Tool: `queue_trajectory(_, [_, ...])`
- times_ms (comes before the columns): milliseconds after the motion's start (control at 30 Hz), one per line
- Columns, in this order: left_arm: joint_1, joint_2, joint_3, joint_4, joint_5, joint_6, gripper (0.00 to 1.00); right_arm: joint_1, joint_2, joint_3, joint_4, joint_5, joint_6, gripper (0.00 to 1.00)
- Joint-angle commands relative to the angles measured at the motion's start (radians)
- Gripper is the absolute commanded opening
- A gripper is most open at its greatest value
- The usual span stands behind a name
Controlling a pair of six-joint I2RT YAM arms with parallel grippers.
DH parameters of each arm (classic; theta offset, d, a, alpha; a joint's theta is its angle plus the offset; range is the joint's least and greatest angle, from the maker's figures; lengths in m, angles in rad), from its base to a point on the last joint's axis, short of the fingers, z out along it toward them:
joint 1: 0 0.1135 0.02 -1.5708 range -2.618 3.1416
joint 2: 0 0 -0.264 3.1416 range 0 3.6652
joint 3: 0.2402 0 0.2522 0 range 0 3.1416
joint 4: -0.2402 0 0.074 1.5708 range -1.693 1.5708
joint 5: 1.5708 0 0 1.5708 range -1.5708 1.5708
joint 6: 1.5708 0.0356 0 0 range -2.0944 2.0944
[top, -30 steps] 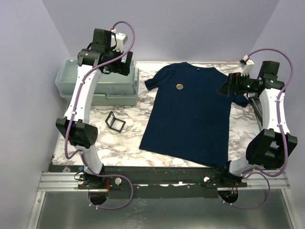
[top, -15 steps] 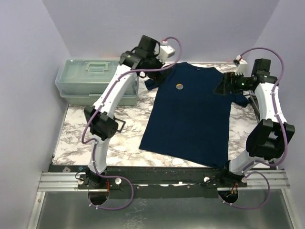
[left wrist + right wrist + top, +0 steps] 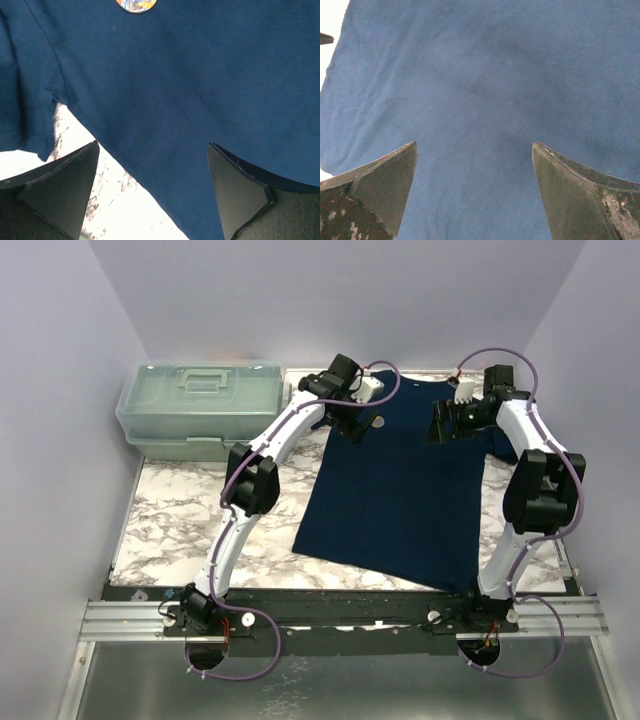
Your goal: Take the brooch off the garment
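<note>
The garment [image 3: 400, 490], a dark navy T-shirt, lies flat on the marble table. The brooch [image 3: 377, 422], a tiny round metallic disc, sits on its upper left chest; it also shows at the top edge of the left wrist view [image 3: 136, 4]. My left gripper [image 3: 354, 430] is open and empty, over the shirt's left edge just left of the brooch; in its own view [image 3: 152, 145] shirt [image 3: 200, 90] and table lie between the jaws. My right gripper [image 3: 438, 430] is open and empty over the upper right chest [image 3: 474, 145], with only navy fabric [image 3: 485, 75] below.
A translucent green lidded box [image 3: 200, 405] stands at the back left. The marble tabletop [image 3: 180, 520] shows left of the shirt. The left arm's elbow [image 3: 250, 482] hangs over the table near the shirt's left edge. The black square frame is hidden.
Both arms swung inward over the shirt. The left gripper moved from above the green box to beside the brooch. The right gripper moved from the right sleeve to the upper chest.
</note>
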Motion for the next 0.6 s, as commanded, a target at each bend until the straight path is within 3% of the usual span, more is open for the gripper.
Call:
queue_trajectory(0, [-0.009, 0.078, 0.045, 0.066, -0.034, -0.033, 0.90, -0.006, 0.085, 0.086, 0.024, 0.065, 0.004, 1.00])
queue_trajectory(367, [-0.012, 0.210, 0.093, 0.135, -0.068, -0.009, 0.90, -0.006, 0.229, 0.165, 0.005, 0.132, -0.038, 1.00])
queue_trajectory(567, [-0.012, 0.148, -0.067, 0.134, -0.032, 0.058, 0.90, -0.006, 0.238, 0.107, -0.008, 0.175, -0.087, 1.00])
